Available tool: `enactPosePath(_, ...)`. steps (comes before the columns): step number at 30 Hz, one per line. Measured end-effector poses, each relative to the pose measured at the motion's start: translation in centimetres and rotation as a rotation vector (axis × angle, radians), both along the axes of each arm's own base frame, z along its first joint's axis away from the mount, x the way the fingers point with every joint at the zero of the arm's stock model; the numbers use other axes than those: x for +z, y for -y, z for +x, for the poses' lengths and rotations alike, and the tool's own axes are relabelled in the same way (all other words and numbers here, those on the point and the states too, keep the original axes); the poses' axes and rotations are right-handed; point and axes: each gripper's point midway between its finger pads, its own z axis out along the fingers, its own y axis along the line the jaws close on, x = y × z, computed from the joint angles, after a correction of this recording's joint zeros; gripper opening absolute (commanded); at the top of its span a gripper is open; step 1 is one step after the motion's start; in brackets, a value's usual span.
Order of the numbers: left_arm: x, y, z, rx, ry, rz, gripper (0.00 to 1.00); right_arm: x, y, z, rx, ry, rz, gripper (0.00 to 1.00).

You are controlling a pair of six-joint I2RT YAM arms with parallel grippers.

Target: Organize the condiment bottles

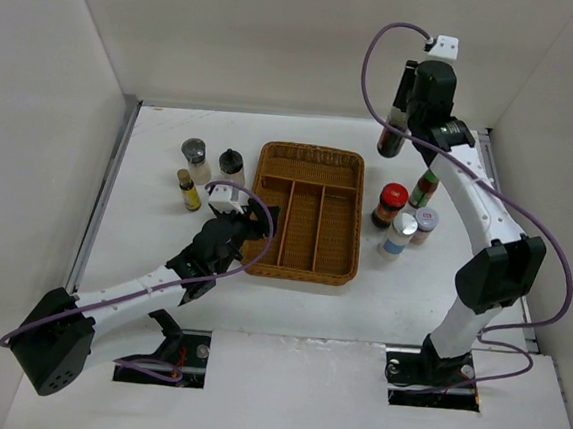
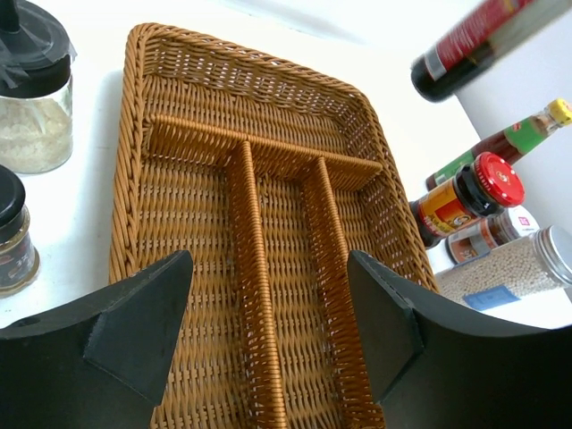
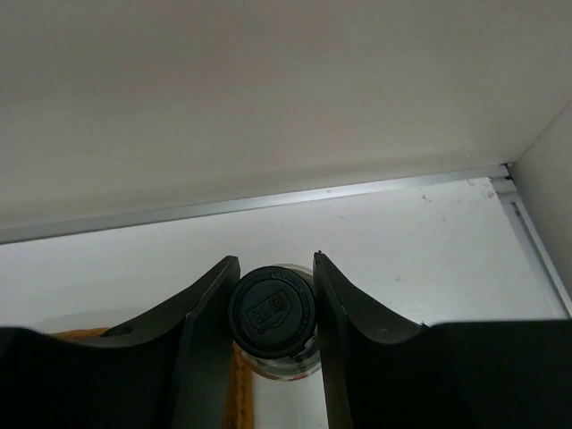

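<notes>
White table [image 1: 389, 304] | I'm seeing right gripper [image 3: 275, 268] clamping tall dark bottle [image 1: 393, 123] at its black cap [image 3: 272, 308] (raised off the surface) | left gripper [image 2: 268, 268] hanging spread above wicker basket [image 2: 179, 143]

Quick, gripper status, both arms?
Left gripper: open, empty, over the basket.
Right gripper: closed on the dark bottle, lifted.

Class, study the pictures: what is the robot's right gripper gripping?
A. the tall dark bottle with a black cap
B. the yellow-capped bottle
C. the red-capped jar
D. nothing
A: the right gripper closes on both sides of the black cap of the tall dark bottle.
</notes>
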Motion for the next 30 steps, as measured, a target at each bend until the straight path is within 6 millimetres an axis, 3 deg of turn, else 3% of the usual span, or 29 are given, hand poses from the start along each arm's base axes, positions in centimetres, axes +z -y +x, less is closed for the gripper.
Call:
enactPosePath(4,0.1,0.0,0.0,0.001,0.001,-0.005,0.69,1.1,-4.4,-1.0,0.084,0.029,0.009,0.2)
enactPosePath(8,-0.2,-0.3,0.2,0.009,-0.002,-0.008,0.69,0.8,-9.2,-2.0,0.177,0.03,0.012,0.2)
enactPosePath(11,-0.3,-0.6,0.2,0.017,-0.004,-0.009,0.69,0.2,-12.7,-2.4,0.243,0.026,0.018,0.2)
enactPosePath(15,-0.3,-0.7,0.3,0.018,-0.004,-0.011,0.69,-1.6,-15.9,-2.1,0.296,0.0,0.02,0.2)
enactPosePath(20,-0.3,-0.6,0.3,0.013,-0.006,-0.016,0.69,-4.2,-17.6,-1.3,0.317,-0.036,0.009,0.2)
enactPosePath(30,-0.3,-0.6,0.3,0.008,-0.01,-0.026,0.69,-3.8,-18.0,-0.8,0.315,-0.015,0.031,0.2)
